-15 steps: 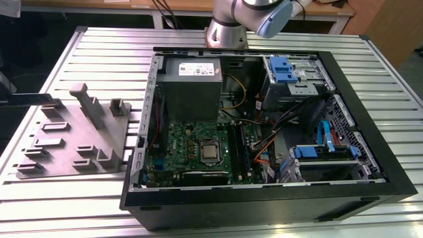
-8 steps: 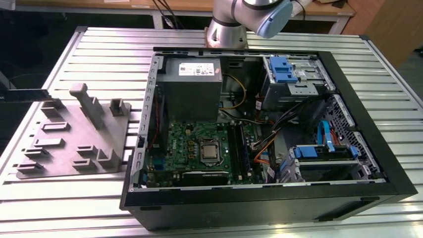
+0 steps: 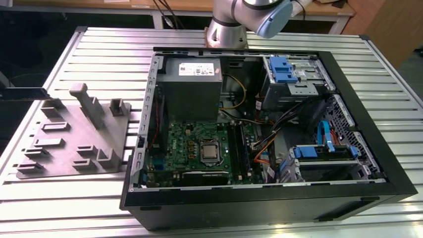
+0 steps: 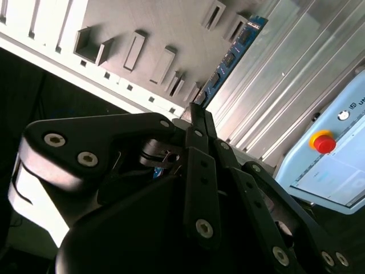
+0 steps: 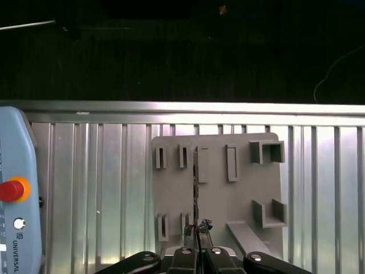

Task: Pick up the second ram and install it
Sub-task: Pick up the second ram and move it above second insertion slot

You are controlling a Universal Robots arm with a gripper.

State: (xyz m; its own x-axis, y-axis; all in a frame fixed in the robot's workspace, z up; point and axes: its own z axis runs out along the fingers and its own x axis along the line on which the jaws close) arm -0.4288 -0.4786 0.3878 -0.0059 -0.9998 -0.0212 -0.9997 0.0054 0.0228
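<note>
In both wrist views my gripper [image 4: 197, 111] [image 5: 197, 228] is shut on the second ram [image 4: 231, 54] [image 5: 195, 182]. It is a thin blue-green board with black chips, and it sticks straight out from the fingertips. In the first wrist view I see it edge-on, as a dark line over the grey slotted fixture [image 5: 239, 194]. It is held well above that fixture [image 4: 165, 23]. In the exterior view the open computer case [image 3: 264, 198] lies on the table, with the green motherboard [image 3: 191, 144] and its long black slot strips [image 3: 241, 148] inside.
The grey fixture [image 3: 66, 144] sits on the slatted table at the exterior view's left, beside the case. A grey power supply [image 3: 191, 84] and blue drive bays [image 3: 284, 69] fill the case's far side. A pendant with a red button [image 4: 325, 142] [image 5: 11, 189] lies on the table. The arm [image 3: 244, 20] rises behind the case.
</note>
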